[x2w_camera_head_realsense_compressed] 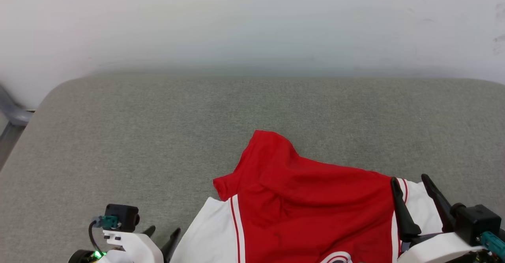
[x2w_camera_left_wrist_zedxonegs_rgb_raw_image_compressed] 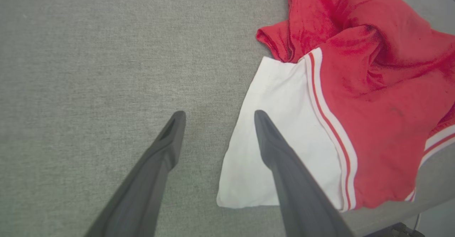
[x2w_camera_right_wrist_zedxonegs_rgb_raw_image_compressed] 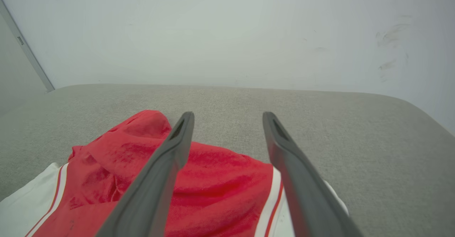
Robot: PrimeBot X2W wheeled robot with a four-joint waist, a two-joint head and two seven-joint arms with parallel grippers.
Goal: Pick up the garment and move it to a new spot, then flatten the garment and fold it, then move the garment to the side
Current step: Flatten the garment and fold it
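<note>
Lying rumpled at the surface's near edge, the garment is ungripped; left gripper and right gripper both spread

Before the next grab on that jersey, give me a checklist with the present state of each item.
1. Left jaws open, nothing held: ok. They stand apart above the edge of the white sleeve panel.
2. Right jaws open, nothing held: ok. They stand apart above the other side of the jersey.
3. Jersey lying flat: not ok. Its red body is bunched and folded over itself.
4. Room to spread it: ok. The grey padded surface stretches beyond it and to its left.
5. Whole jersey on the surface: cannot tell. Its near edge runs out of the head view.
</note>
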